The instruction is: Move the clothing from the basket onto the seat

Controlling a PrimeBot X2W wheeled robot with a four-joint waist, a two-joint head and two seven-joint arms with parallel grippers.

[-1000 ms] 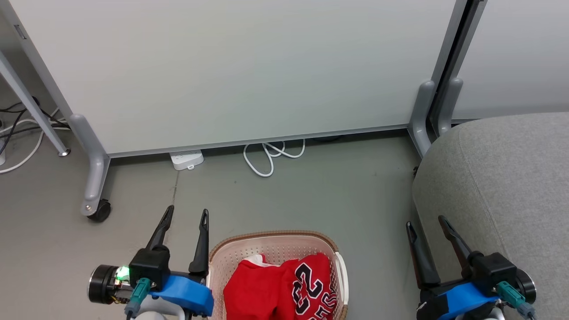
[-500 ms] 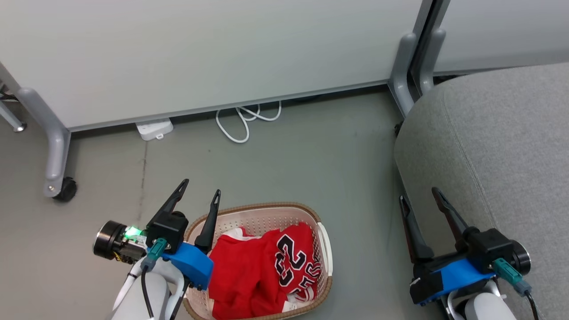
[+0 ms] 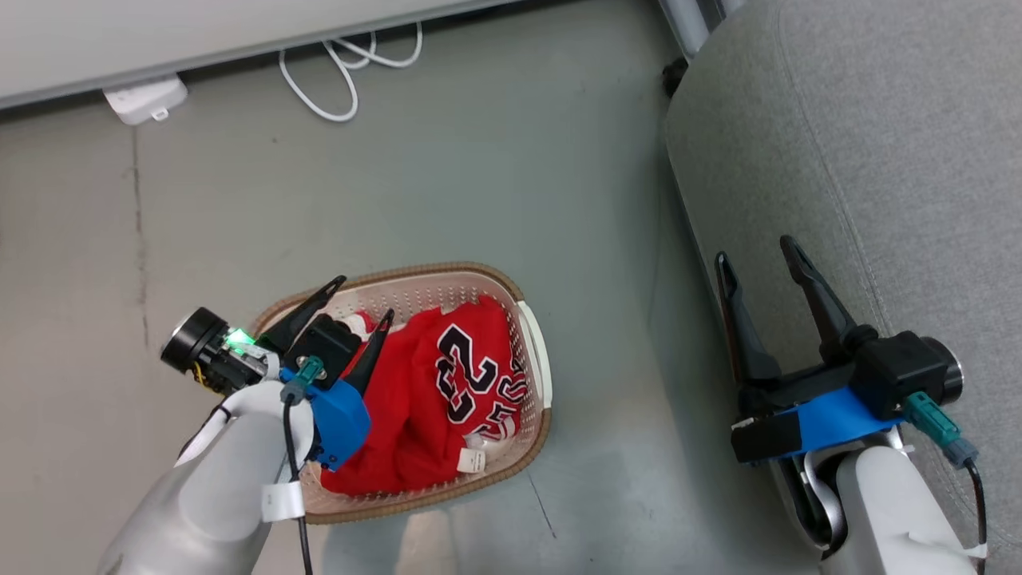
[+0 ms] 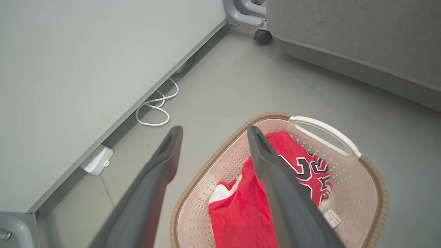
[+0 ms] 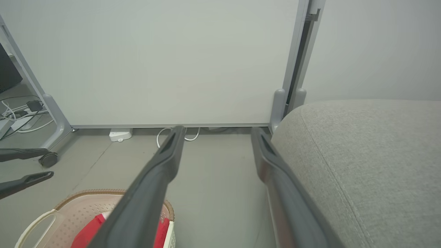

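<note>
My left fingers [image 4: 270, 165] stood spread and empty above the basket's [image 3: 447, 267] left end; the red clothing [image 3: 415, 415] lay inside, directly beneath. My right fingers [image 3: 814, 291], spread, empty, hung by the grey seat [image 3: 878, 120]. Left arm nearer.

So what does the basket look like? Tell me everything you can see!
The basket is an oval tub of cream plastic dotted with little holes, with a brown woven-look rim and a white slotted handle at one end. It stands upright on the grey floor, apart from the grey seat. Red clothing lies crumpled inside, including a jersey with a "23". The left pincer hangs open over its left end.
</note>
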